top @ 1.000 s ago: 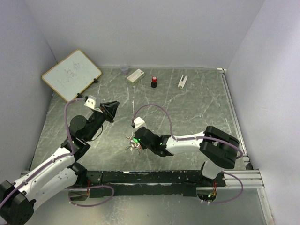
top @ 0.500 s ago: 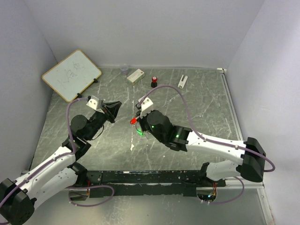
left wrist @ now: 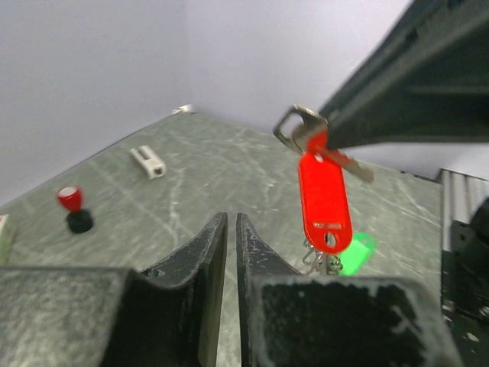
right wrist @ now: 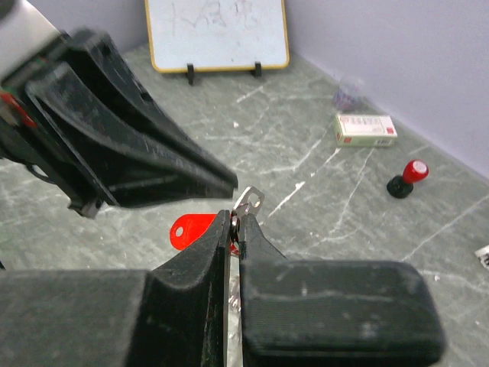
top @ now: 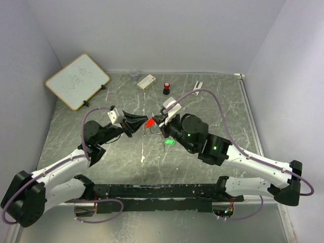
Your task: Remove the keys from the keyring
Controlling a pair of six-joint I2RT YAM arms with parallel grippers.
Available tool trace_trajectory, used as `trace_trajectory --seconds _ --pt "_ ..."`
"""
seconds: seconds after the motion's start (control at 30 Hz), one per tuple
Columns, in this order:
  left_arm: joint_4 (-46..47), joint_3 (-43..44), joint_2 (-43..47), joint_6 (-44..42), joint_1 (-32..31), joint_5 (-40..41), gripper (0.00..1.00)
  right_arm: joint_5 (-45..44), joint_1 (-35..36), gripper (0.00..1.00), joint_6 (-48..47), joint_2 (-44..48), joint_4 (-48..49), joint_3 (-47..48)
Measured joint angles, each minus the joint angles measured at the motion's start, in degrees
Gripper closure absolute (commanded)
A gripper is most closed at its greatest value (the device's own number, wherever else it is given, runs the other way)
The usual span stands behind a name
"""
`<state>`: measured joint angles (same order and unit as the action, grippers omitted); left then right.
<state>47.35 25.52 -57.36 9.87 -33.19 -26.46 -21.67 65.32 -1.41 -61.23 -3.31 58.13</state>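
The right gripper (right wrist: 235,219) is clamped on the keys (right wrist: 248,201), with silver metal poking above its fingertips. The red head (left wrist: 325,200) hangs below them, the green head (left wrist: 356,252) lower still. The left gripper (left wrist: 231,225), fingers almost together and empty, is just beside the red head.

Two keys (left wrist: 325,200) (left wrist: 356,252), two hands (left wrist: 231,222) (right wrist: 234,222).

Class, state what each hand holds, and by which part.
The right hand pinches the keys by their silver metal top; the left hand holds nothing.
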Motion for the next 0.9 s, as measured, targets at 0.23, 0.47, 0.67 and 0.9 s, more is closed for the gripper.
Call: trace_trajectory --seconds 0.23,0.47,0.67,0.9 --pt "9.75 0.09 -6.86 3.78 -0.02 -14.51 0.75 2.71 0.00 1.00 -1.25 2.54 0.02 0.04" --pt "18.49 0.13 -8.52 7.80 -0.02 -21.35 0.73 5.66 0.00 1.00 -1.60 3.10 0.09 0.04" --pt "27.10 0.17 -11.26 13.29 -0.02 -24.65 0.71 7.85 0.00 1.00 -1.66 3.72 0.57 0.02" --pt "35.69 0.28 -15.58 17.86 0.00 -25.66 0.64 11.82 0.00 1.00 -1.14 3.72 1.73 0.02"
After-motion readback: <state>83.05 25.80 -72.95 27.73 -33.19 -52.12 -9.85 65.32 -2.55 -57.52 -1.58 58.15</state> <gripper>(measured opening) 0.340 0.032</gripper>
